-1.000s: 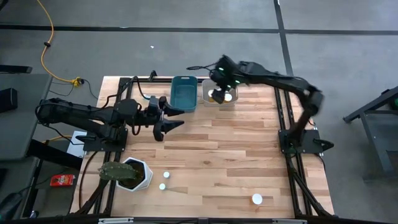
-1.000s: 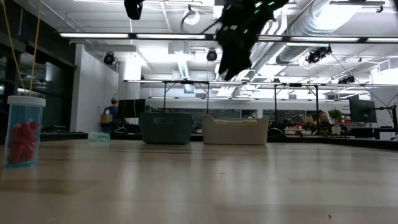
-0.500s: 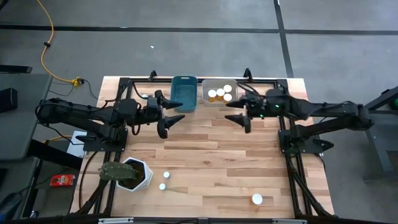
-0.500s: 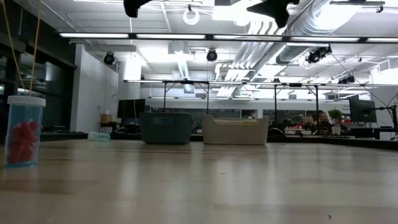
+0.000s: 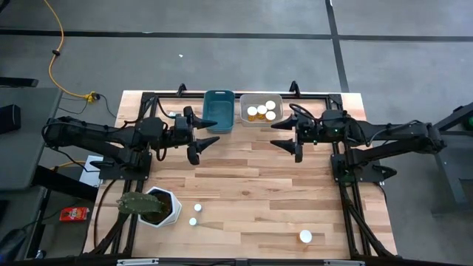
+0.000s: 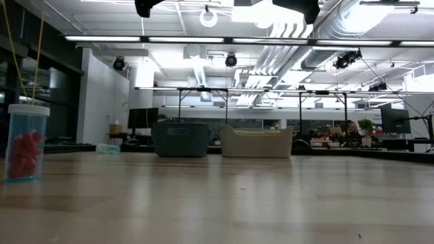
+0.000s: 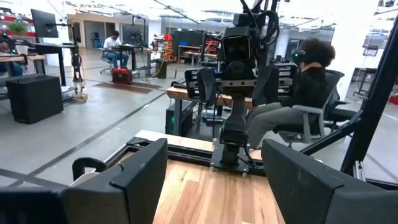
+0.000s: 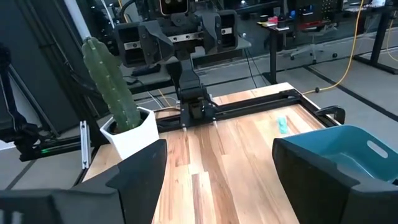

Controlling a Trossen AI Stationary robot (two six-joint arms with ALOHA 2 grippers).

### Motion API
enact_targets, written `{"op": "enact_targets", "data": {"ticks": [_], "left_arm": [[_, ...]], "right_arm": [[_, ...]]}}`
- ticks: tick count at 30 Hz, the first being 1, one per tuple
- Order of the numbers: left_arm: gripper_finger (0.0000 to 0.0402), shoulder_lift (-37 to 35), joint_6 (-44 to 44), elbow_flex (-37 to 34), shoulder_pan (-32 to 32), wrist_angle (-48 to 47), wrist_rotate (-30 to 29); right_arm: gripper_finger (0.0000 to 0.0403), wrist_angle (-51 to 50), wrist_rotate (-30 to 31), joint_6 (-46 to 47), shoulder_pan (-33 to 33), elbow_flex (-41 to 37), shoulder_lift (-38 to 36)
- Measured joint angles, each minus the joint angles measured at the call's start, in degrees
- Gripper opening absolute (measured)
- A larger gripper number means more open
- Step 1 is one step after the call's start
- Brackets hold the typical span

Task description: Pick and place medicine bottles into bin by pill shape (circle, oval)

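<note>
My left gripper [image 5: 210, 137] is open and empty, held above the table near the teal bin [image 5: 219, 109]; its fingers also show wide apart in the left wrist view [image 7: 214, 186]. My right gripper [image 5: 278, 136] is open and empty, just near of the pale bin [image 5: 261, 109], and shows in its own wrist view [image 8: 221, 180]. Four medicine bottles [image 5: 261, 111] lie in the pale bin. Three more bottles stand on their bases near the table's front edge: two [image 5: 197, 208] [image 5: 193, 221] by the plant pot and one [image 5: 305, 236] at the front right. One bottle holding red pills [image 6: 26, 142] shows in the low view.
A white hexagonal pot with a cactus [image 5: 158, 206] stands at the front left. The two bins stand side by side at the far edge. A small teal object [image 8: 282, 124] lies on the table beside the teal bin. A person sits beyond the table [image 7: 305, 93].
My right gripper has drawn back from above the pale bin toward the table's right and near side and has turned from pointing down to lying level. It has risen out of the low view's top. The bottles in the pale bin now show uncovered.
</note>
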Motion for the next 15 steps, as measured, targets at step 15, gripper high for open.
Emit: {"op": "enact_targets", "data": {"ticks": [15], "left_arm": [[0.0248,0.0,-1.9,0.02,0.0,-0.23,0.0]], "right_arm": [[0.0284,-34.05,3.58,10.53,11.39,18.07,9.78]]}}
